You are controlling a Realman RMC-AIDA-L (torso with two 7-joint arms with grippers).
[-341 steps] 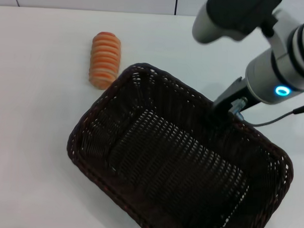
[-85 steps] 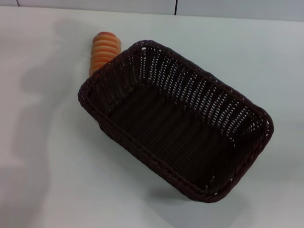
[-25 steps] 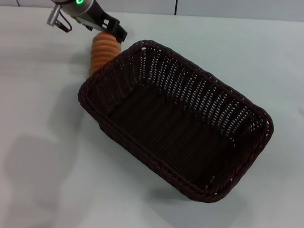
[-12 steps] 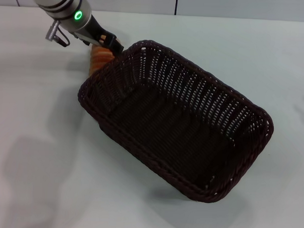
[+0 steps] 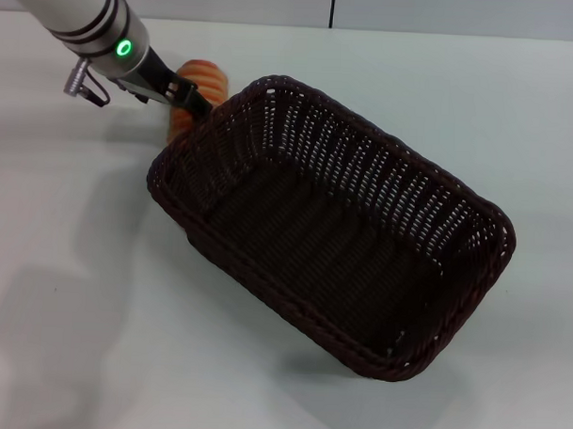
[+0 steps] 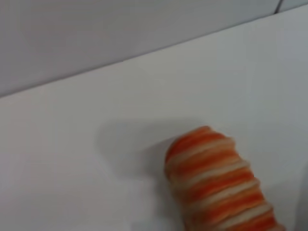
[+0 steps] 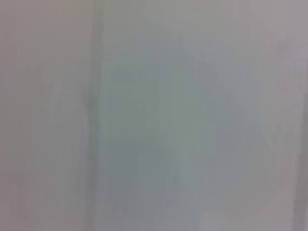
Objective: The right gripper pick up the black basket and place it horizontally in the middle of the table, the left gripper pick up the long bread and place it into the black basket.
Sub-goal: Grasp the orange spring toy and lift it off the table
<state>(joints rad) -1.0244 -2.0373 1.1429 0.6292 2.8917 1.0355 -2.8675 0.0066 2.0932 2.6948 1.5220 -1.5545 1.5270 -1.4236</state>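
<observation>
Left gripper (image 5: 189, 96): at about ten o'clock in the head view, its dark fingers down over the near part of the long bread; whether they are spread or pinched on the loaf cannot be told from here, and the left wrist view shows no fingers.
Long bread (image 5: 199, 82): lies on the table at eleven o'clock, just beside the basket's far left corner, partly hidden by the gripper and the basket rim; in the left wrist view its striped orange end (image 6: 216, 180) rests on bare white surface.
Black basket (image 5: 333, 216): sits open side up near the centre of the table, turned askew, with its long axis running from ten o'clock to four o'clock. It holds nothing.
Table (image 5: 67, 292): plain white, carrying both things.
Right gripper: out of sight in every view; its wrist camera shows only a blank pale field.
Done: the basket part looks finished, though its placing reads more diagonal than horizontal.
Left: grasp the bread, lift it over the rim, set it inside.
</observation>
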